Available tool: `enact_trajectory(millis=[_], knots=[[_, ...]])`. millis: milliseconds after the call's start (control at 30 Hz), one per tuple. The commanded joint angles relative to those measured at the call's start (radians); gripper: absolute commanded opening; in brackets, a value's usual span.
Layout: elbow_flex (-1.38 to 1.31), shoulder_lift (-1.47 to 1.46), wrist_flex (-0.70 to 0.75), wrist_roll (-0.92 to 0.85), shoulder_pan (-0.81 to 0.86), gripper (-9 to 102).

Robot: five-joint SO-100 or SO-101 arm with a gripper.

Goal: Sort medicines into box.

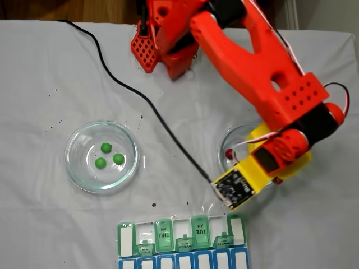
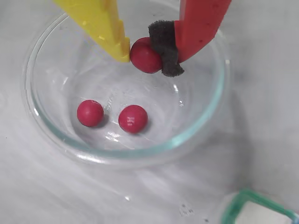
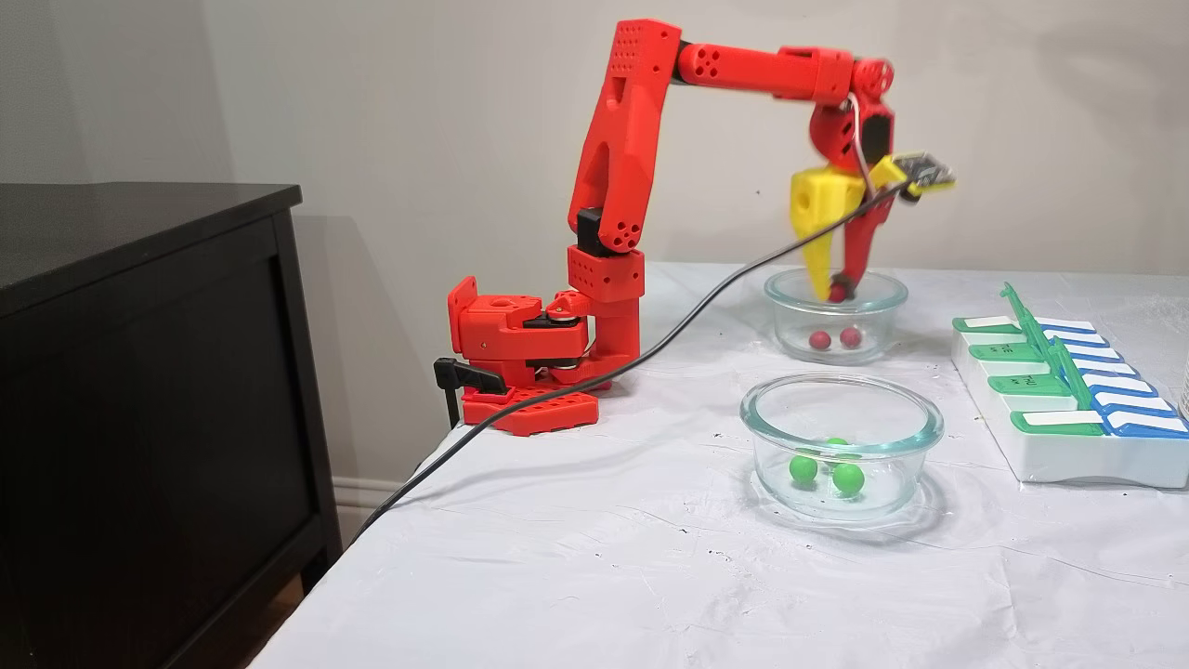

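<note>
Wrist view: end effector [image 2: 152,55] pinching red ball [image 2: 144,57] near glass dish [image 2: 196,126] rim; two balls below.

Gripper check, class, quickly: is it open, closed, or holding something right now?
Gripper: closed on one red ball, pinched between the yellow finger and the red finger's foam pad, above the glass dish with two more red balls.

Day labels sit upside down on the translucent green lids of the box [image 1: 182,238] in a fixed view: "THU AM" on one raised lid [image 1: 163,233], "TUE AM" on another [image 1: 200,228]. Smaller lid lettering is illegible.
</note>
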Motion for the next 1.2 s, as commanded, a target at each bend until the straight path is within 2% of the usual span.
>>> enact_trajectory(millis=[0, 67, 367, 600, 1167], knots=[[-0.238, 0.167, 0.057, -0.026, 0.087, 0], [-0.302, 0.138, 0.081, -0.014, 0.138, 0], [-0.336, -0.025, 0.025, 0.046, 0.249, 0], [-0.408, -0.175, -0.048, 0.0, 0.325, 0], [-0.304, -0.178, -0.124, -0.057, 0.293, 0]])
